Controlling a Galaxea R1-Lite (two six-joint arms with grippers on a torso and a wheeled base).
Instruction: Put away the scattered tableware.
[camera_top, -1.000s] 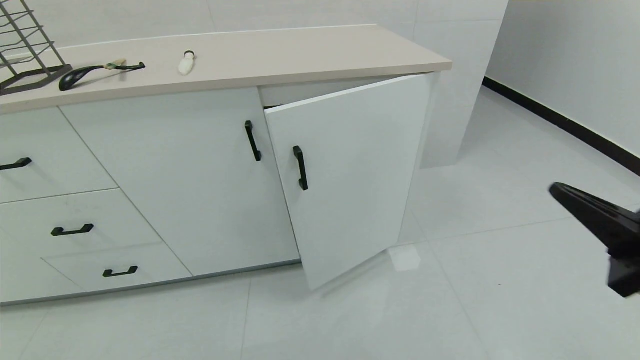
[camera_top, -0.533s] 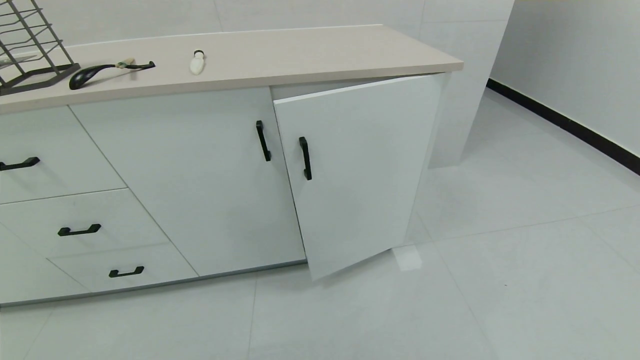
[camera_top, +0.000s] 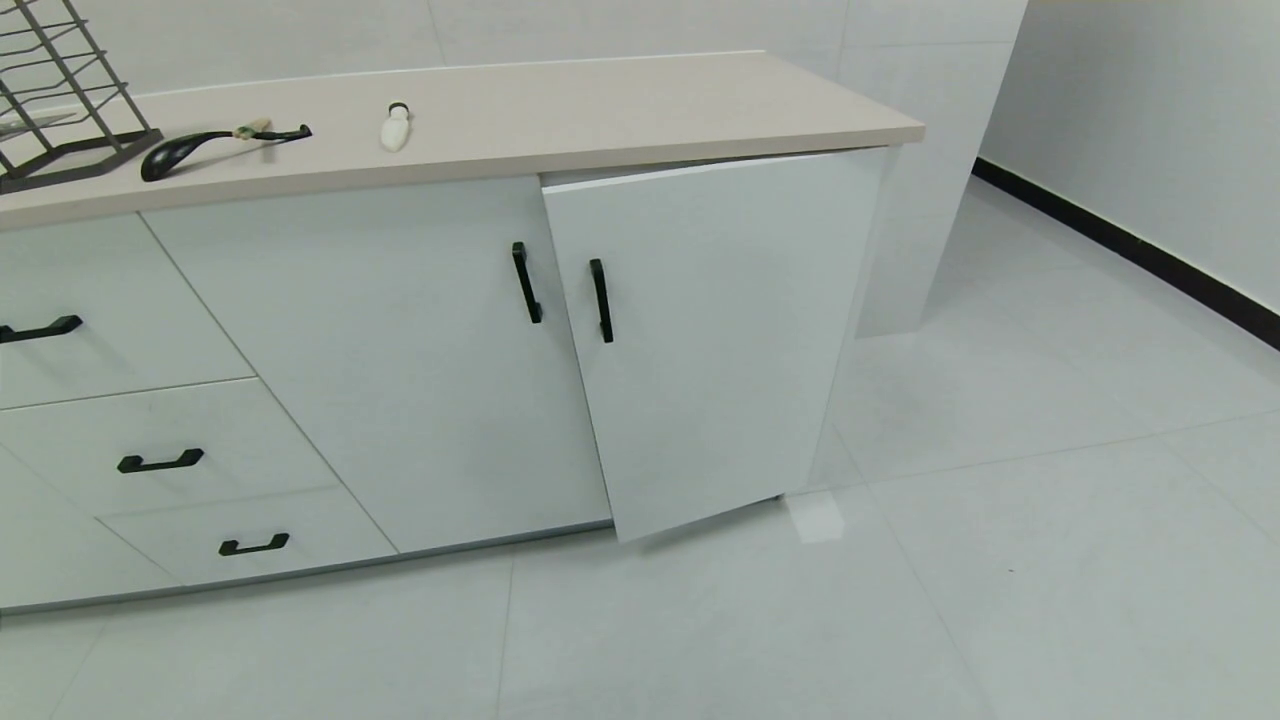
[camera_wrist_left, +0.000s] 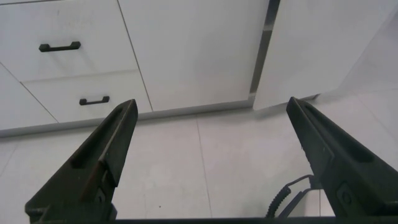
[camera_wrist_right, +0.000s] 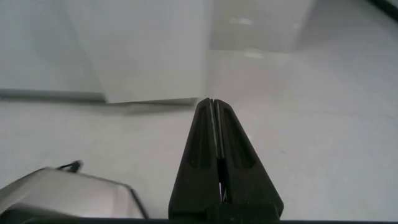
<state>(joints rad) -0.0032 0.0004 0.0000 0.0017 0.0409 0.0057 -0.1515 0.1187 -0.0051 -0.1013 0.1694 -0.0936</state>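
Black ladle (camera_top: 190, 148) on beige countertop (camera_top: 600, 105), tiled floor (camera_top: 1000, 560)

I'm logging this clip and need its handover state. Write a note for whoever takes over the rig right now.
Left gripper: open, empty, well above the floor.
Right gripper: shut, nothing in it, also well above the floor.
Things: black spoon and small white utensil lie on the countertop, with the spoon nearer the wire rack.
Cabinet door: slightly ajar.
Done: neither item on the countertop has been put away.
Left: pick up both, stow them, and probably shut the door.
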